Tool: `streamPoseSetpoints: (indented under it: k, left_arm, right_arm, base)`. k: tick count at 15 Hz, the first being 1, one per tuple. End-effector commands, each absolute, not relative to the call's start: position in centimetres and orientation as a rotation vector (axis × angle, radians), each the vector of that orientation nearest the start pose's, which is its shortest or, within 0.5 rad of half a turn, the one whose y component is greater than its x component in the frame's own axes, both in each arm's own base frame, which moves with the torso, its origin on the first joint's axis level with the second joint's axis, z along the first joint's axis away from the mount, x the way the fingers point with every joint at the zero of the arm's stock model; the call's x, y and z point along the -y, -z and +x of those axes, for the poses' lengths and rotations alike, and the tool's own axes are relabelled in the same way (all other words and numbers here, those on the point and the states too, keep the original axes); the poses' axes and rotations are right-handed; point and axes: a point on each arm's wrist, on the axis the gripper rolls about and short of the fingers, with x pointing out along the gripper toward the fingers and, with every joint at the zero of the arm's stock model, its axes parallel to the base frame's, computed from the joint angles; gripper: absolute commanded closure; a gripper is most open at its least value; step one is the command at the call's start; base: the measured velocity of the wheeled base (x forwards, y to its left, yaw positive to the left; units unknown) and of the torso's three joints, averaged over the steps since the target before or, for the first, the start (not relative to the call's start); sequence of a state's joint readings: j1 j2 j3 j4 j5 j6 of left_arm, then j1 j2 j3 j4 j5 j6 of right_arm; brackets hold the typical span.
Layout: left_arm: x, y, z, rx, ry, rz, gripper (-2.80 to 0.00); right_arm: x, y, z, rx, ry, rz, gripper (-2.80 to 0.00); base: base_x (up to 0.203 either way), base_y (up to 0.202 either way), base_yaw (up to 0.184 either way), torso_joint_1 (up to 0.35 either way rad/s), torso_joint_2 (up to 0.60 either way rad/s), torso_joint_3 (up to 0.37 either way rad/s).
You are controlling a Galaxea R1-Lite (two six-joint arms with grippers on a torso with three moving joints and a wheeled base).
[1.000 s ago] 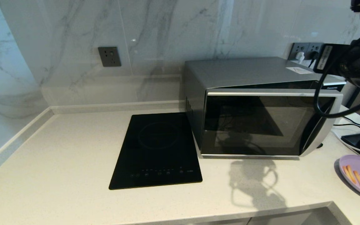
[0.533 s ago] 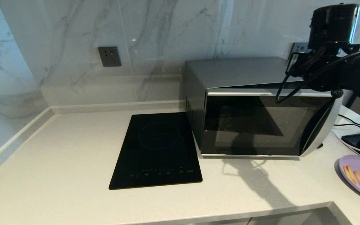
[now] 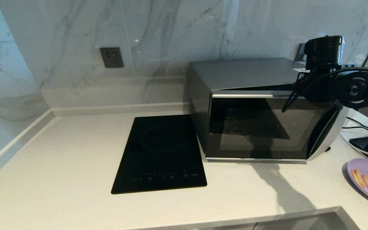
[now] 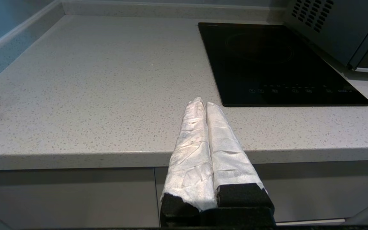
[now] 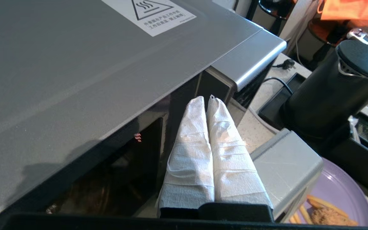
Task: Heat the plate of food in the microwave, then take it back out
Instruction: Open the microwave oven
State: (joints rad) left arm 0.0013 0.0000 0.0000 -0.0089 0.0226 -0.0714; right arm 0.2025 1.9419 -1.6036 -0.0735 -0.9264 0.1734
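Worktop (image 3: 59, 159) of pale speckled stone runs along the front. Low down at its near edge waits the left gripper (image 4: 202, 103), with its two white-wrapped fingers (image 4: 190, 140) pressed together and holding nothing. On the near right corner of the worktop sits the round, shallow lilac plate of food (image 3: 367, 180), with a few orange fry sticks and one brown crumbed piece on it. It is outside the oven. A flat black glass hob (image 3: 161, 153) lies in the middle of the worktop, just beside the big silver-grey box microwave (image 3: 244, 73) with its dark glass door (image 3: 260, 127). The door stands a little way out at its right side, and a tiny red light shows in the dark strip above it. The right gripper (image 5: 207, 99) hangs over the top right front corner of the microwave, and its white-wrapped fingers (image 5: 190, 153) are tight together with nothing between them. Their tips point down into the gap beside the door's silver edge. To the right of the microwave stands a black round kettle (image 5: 337, 92). Farthest back is a white marble wall (image 3: 171, 38) with a grey wall socket (image 3: 111, 57).
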Motion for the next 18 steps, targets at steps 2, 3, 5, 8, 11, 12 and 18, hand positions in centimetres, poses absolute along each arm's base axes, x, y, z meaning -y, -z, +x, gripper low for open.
streamPoseSetpoints:
  k: [2, 3, 5, 8, 11, 12, 18]
  left_arm:
    - [0.0, -7.6, -2.3, 0.009, -0.024, -0.072, 0.00]
    - [0.0, -7.6, -2.3, 0.009, -0.024, -0.072, 0.00]
    - [0.0, -7.6, -2.3, 0.009, -0.025, -0.072, 0.00]
    - [0.0, -7.6, -2.3, 0.009, -0.024, -0.072, 0.00]
    - [0.0, -7.6, -2.3, 0.009, -0.024, -0.072, 0.00]
    - [0.0, -7.6, -2.3, 0.009, -0.024, -0.072, 0.00]
    - [0.0, -7.6, -2.3, 0.009, -0.024, -0.072, 0.00]
  right_arm:
    - [-5.7, -27.4, 36.9, -0.203, 0.730, 0.035, 0.00]
    - [-5.7, -27.5, 36.2, -0.234, 0.720, 0.048, 0.00]
    - [-5.6, -27.7, 34.6, -0.300, 0.705, 0.101, 0.00]
    - [-5.3, -28.7, 32.4, -0.341, 0.677, 0.180, 0.00]
    - [-5.8, -30.7, 29.4, -0.334, 0.626, 0.226, 0.00]
    - [-6.1, -31.4, 28.3, -0.323, 0.606, 0.240, 0.00]
    - [-6.9, -34.9, 20.1, -0.333, 0.488, 0.301, 0.00]
  base:
    - [0.000, 0.000, 0.000, 0.000, 0.00, 0.000]
    - [0.000, 0.000, 0.000, 0.000, 0.00, 0.000]
    - [0.000, 0.000, 0.000, 0.000, 0.00, 0.000]
    - [0.000, 0.000, 0.000, 0.000, 0.00, 0.000]
    - [0.000, 0.000, 0.000, 0.000, 0.00, 0.000]
    - [0.000, 0.000, 0.000, 0.000, 0.00, 0.000]
    - [0.000, 0.000, 0.000, 0.000, 0.00, 0.000]
